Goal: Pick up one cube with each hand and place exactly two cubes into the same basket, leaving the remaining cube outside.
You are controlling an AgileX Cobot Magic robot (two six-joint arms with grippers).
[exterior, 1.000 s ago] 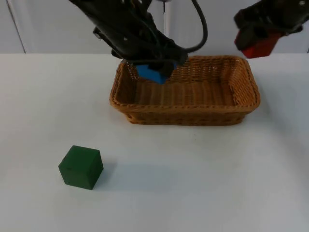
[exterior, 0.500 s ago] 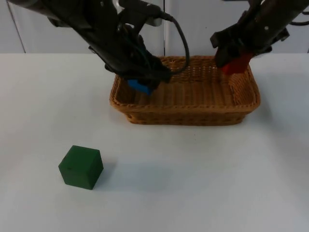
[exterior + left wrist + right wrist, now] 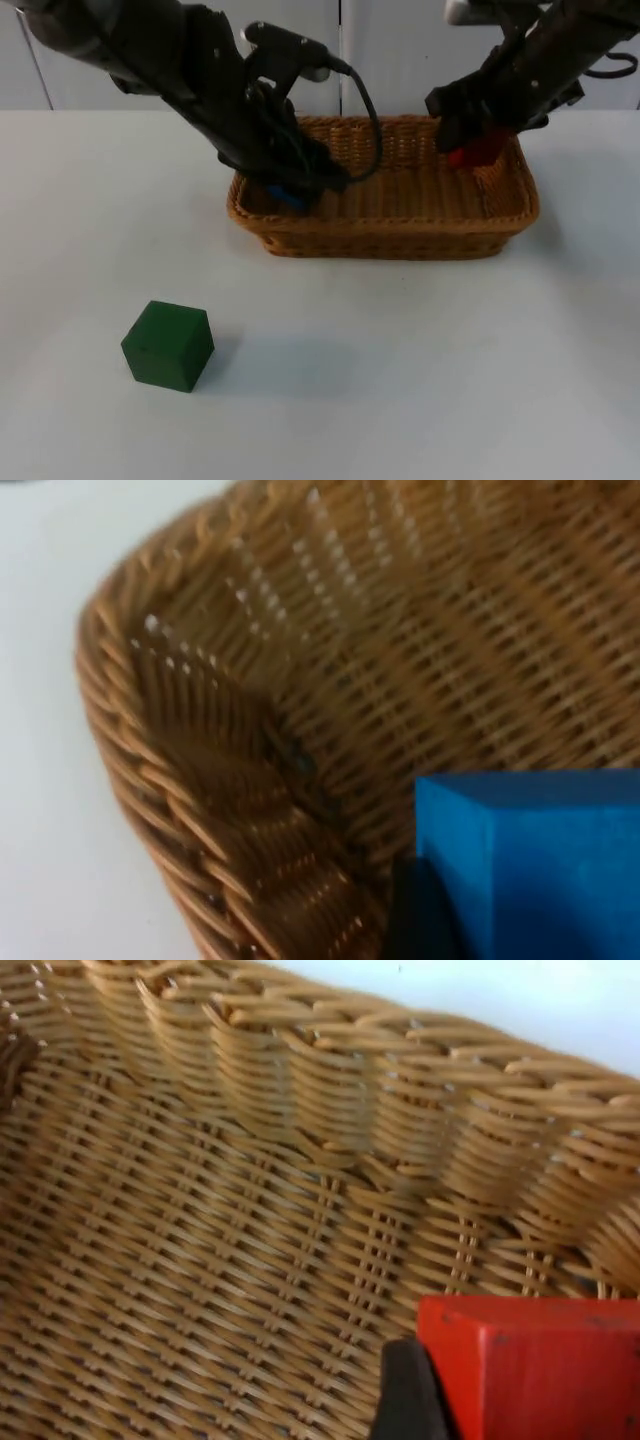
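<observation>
The left pincer (image 3: 296, 186) is gripping the blue cube (image 3: 290, 193) low inside the wicker basket (image 3: 400, 240), near its left end wall, while the right pincer (image 3: 470, 145) is gripping the red cube (image 3: 472, 152) just inside the basket's far right corner. In the left wrist view the blue cube (image 3: 530, 865) is hanging close to the woven corner; in the right wrist view the red cube (image 3: 530, 1365) is sitting above the weave. The green cube (image 3: 168, 344) is lying on the white surface (image 3: 400, 380), well apart from the basket. Both cubes are hanging close to the walls, so on release one could be catching the rim and tipping out, or an arm could be nudging the light basket.
</observation>
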